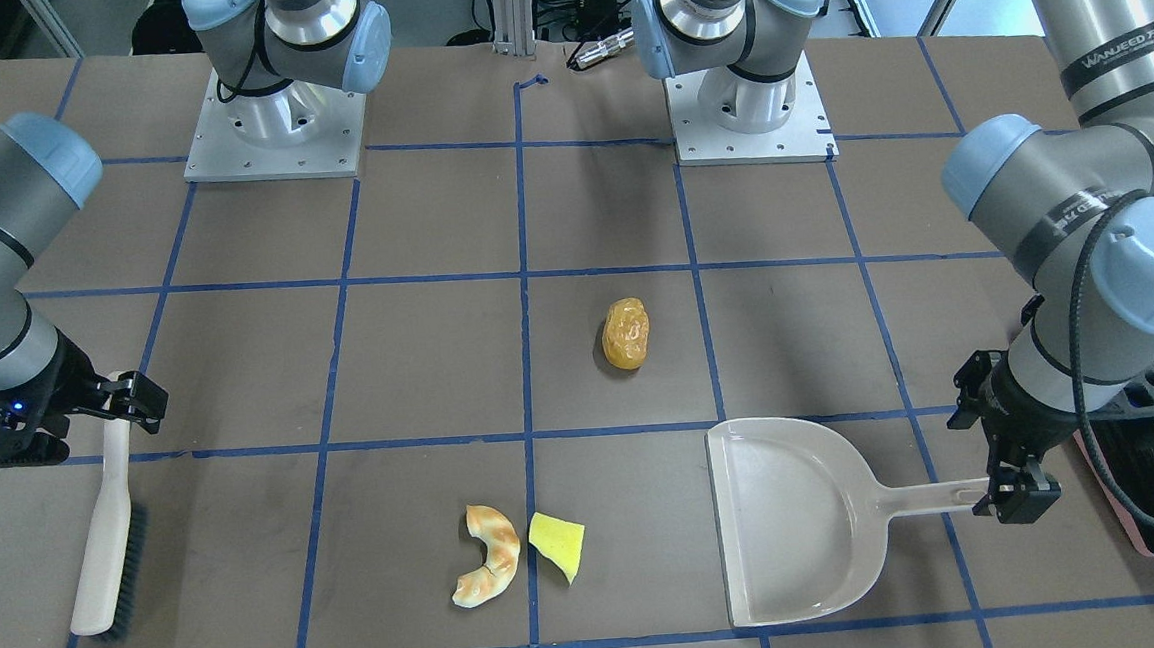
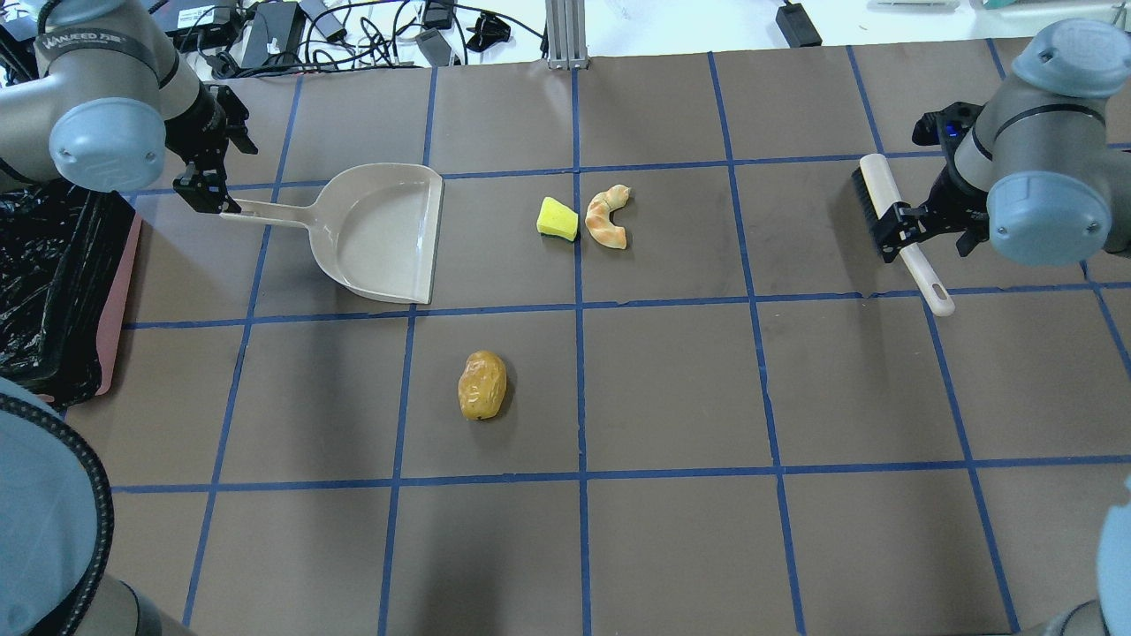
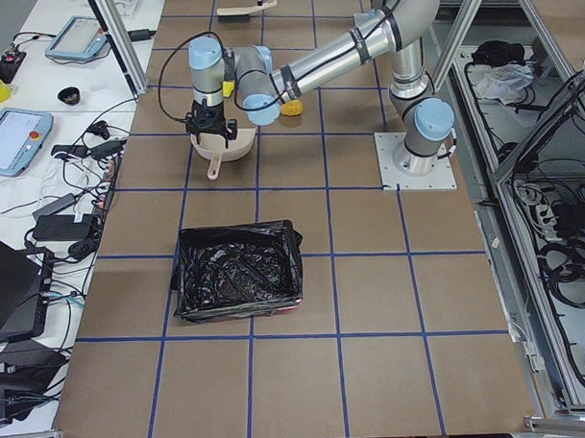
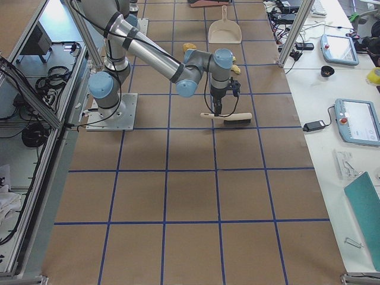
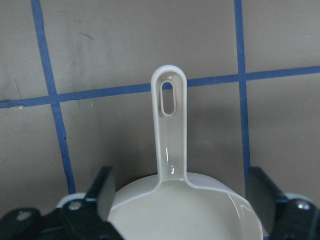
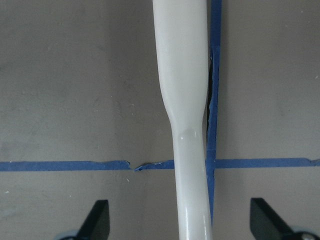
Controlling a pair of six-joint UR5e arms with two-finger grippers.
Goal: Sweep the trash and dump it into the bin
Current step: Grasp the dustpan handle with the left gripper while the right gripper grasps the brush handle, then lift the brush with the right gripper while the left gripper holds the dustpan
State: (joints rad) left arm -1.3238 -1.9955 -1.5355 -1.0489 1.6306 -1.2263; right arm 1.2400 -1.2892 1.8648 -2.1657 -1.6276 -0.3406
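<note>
The trash lies on the brown table: a glossy orange lump [image 2: 482, 385] near the middle, with a tan croissant piece [image 2: 608, 216] and a yellow wedge [image 2: 557, 219] side by side farther out. A beige dustpan [image 2: 389, 234] rests flat left of them, its mouth facing them. My left gripper [image 2: 208, 190] is open, its fingers well above the dustpan handle [image 5: 169, 135]. Over the white brush [image 2: 892, 221] handle [image 6: 187, 100], my right gripper [image 2: 910, 225] is also open. The bin [image 3: 239, 271], pink with a black bag, stands at the table's left end.
Blue tape lines grid the table. Both arm bases [image 1: 275, 132] sit on metal plates at the robot's side. Cables and power bricks [image 2: 283, 35] lie beyond the far edge. The bin's pink rim [image 2: 119, 300] sits close behind my left arm.
</note>
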